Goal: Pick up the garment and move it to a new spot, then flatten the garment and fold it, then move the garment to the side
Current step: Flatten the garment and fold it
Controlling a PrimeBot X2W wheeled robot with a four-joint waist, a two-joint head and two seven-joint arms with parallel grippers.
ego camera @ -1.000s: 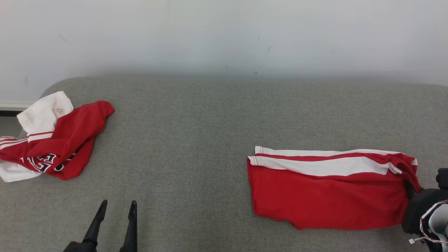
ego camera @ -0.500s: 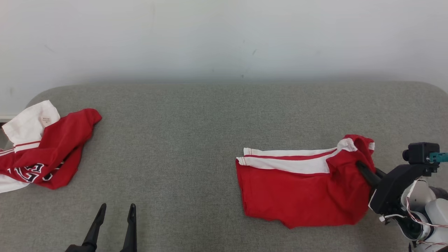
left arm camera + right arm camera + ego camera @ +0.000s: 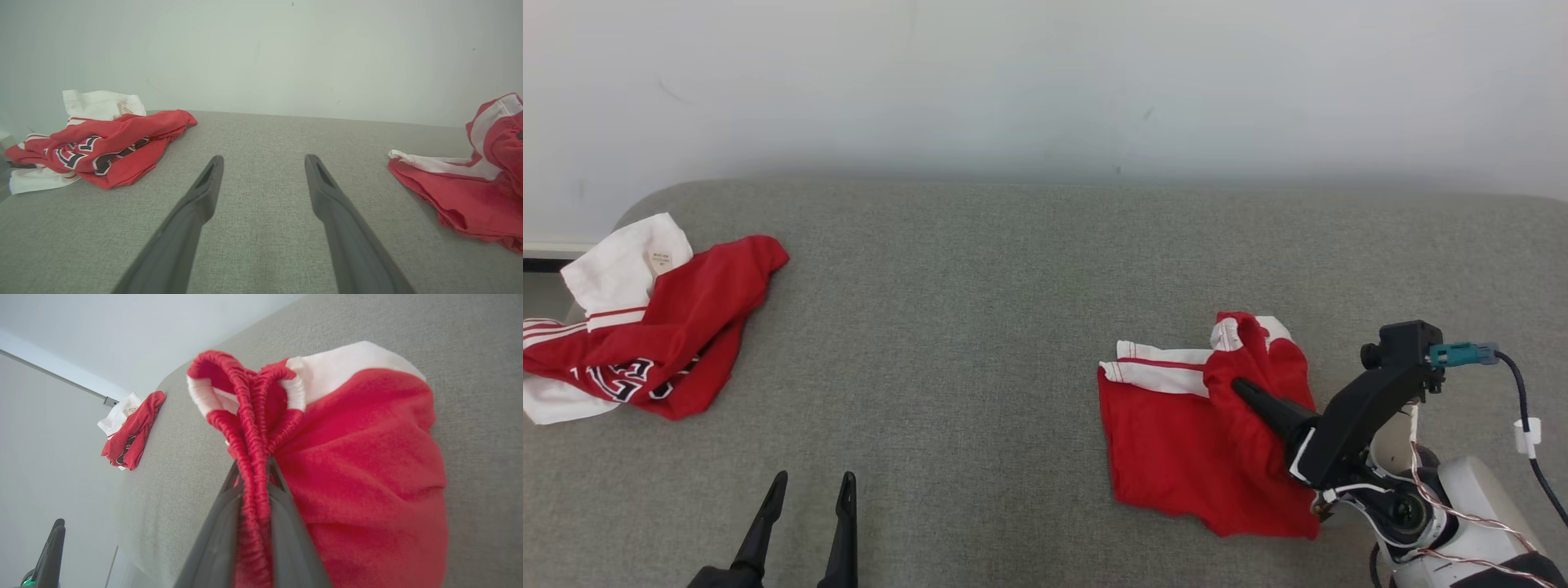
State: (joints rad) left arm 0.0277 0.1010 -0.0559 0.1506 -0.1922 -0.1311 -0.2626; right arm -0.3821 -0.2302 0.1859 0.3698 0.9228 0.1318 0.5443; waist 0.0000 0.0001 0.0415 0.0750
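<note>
Evidently the right pincer (image 3: pixel 1240 385) grips the red shorts (image 3: pixel 1168 441) at lower right, their length running leftward; the left pincer (image 3: pixel 814 478) gapes.

text: none legible | jersey (image 3: pixel 686 327): block letters crumpled, unreadable | neck tag (image 3: pixel 661 261): too small

Crumpled red-and-white jersey with black lettering (image 3: pixel 678 327) lies at the grey fabric-covered counter's (image 3: pixel 980 310) left end; plain white wall (image 3: pixel 1045 82) stands behind the counter.
</note>
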